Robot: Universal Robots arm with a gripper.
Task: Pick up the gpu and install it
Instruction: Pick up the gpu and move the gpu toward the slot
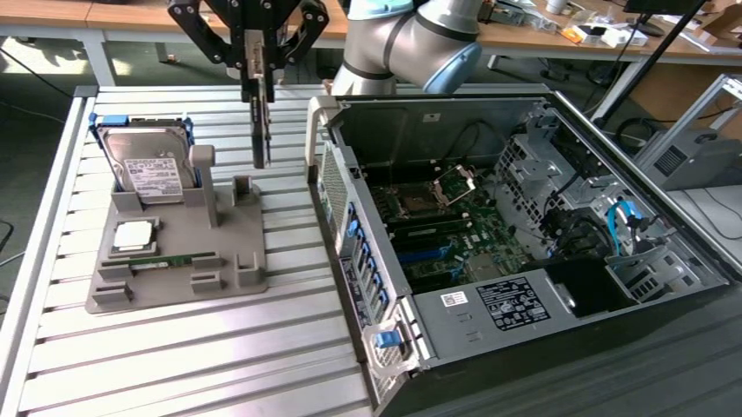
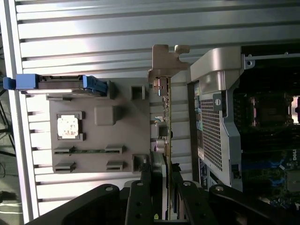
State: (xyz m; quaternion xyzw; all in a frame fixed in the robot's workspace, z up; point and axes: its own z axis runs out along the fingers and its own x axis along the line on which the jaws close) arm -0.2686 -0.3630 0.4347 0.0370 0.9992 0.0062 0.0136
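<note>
One gpu (image 1: 262, 135) in hand (image 1: 257, 87), drive (image 1: 151, 169) in holder (image 1: 174, 285)

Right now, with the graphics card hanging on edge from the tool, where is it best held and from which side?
By its upper edge, from straight above, as the tool has it: the graphics card is thin, flat and upright, so its two broad faces can be clamped, leaving the lower edge and metal bracket free.
</note>
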